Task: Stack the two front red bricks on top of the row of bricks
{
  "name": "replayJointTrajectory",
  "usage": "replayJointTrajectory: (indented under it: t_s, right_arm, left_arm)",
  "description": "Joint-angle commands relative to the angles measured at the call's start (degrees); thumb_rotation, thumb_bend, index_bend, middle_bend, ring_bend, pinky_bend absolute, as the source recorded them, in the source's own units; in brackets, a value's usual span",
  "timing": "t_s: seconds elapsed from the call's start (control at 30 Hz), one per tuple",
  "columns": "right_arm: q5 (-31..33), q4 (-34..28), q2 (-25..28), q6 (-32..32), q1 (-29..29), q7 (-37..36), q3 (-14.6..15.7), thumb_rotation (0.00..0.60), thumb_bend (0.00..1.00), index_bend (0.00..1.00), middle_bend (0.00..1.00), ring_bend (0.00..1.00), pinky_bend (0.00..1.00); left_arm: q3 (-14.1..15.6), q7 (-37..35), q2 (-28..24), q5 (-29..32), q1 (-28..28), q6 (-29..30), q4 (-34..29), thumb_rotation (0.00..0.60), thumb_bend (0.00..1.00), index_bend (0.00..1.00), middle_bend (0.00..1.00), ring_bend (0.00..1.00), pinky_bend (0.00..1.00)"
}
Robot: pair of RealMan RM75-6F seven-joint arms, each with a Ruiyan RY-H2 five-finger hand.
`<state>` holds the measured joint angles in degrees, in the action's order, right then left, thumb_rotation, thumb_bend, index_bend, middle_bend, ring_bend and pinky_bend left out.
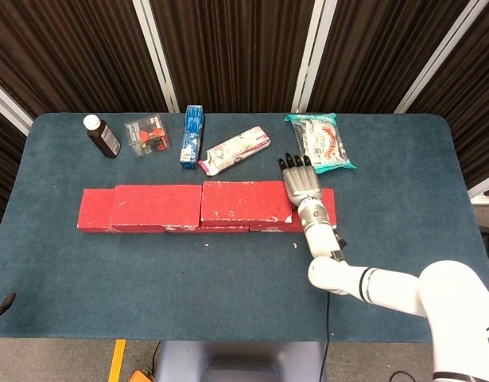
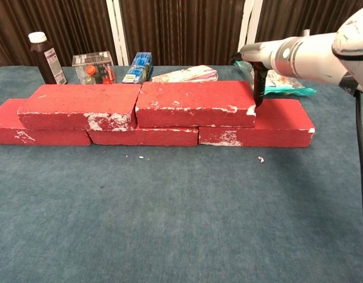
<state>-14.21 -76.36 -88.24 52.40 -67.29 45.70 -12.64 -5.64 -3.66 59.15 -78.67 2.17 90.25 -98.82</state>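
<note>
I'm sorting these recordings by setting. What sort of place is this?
Probably a robot lab or staged test station, not a building site: a table covered in blue cloth, dark curtains behind it, and red bricks laid out beside unrelated props such as a brown bottle.

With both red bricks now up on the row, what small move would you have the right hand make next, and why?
Probably lift the right hand up and back. Both upper bricks, left and right, lie on the bottom row, ends meeting, so pushing further seems needless.
</note>
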Motion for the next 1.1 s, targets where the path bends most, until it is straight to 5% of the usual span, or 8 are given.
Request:
replayJointTrajectory:
  t_s: [0.03,0.27,0.43,0.6,0.73,0.87,0.97,1.1]
  right_arm:
    - [0.05,-0.02,-0.07,0.02,-0.04,0.12,-0.10,0.600,0.00,0.17,0.09,0.00,0.00]
    - [-0.05,-2.84,2.12,0.40,0.31,0.11,-0.65,0.600,0.00,0.17,0.09,0.00,0.00]
    - [-2.52,-10.97,7.66,2.80,2.04,-1.43,-1.23,0.600,0.00,0.17,0.09,0.00,0.00]
    - [-18.86,-27.83,16.03,14.07,10.56,-10.70,-1.22,0.600,0.00,0.16,0.09,0.00,0.00]
    - [-41.58,-39.88,19.95,29.32,22.99,-18.14,6.58,0.600,0.00,0.16,0.09,0.00,0.00]
    - [-63.18,-40.71,20.78,41.10,35.74,-25.43,18.76,0.600,0.00,0.16,0.09,0.00,0.00]
    - [-72.03,-34.60,20.13,47.17,42.82,-31.54,23.57,0.600,0.00,0.16,0.09,0.00,0.00]
    - [-73.22,-26.00,18.21,50.53,48.88,-38.42,24.56,0.600,0.01,0.17,0.09,0.00,0.00]
  left_arm:
    - [0.01,-0.06,-0.04,-0.05,0.03,0.04,-0.04,0.600,0.18,0.00,0.00,0.00,0.01]
    - [-0.10,-0.15,-0.05,0.21,-0.03,-0.17,0.12,0.600,0.18,0.00,0.00,0.00,0.01]
    - [-0.01,0.39,0.03,0.25,-0.23,-0.57,0.02,0.600,0.18,0.00,0.00,0.00,0.01]
    - [-0.12,0.48,0.20,0.21,-0.48,-0.77,0.24,0.600,0.18,0.00,0.00,0.00,0.01]
    - [0.11,0.75,0.51,-0.42,-0.99,-1.44,0.68,0.600,0.18,0.00,0.00,0.00,0.01]
    - [0.37,1.34,1.17,-1.43,-1.79,-2.21,1.29,0.600,0.18,0.00,0.00,0.00,0.01]
    - [0.46,2.05,1.48,-1.62,-2.18,-2.62,1.39,0.600,0.18,0.00,0.00,0.00,0.01]
    - [0.58,1.84,1.56,-2.09,-2.45,-2.80,1.87,0.600,0.19,0.00,0.00,0.00,0.01]
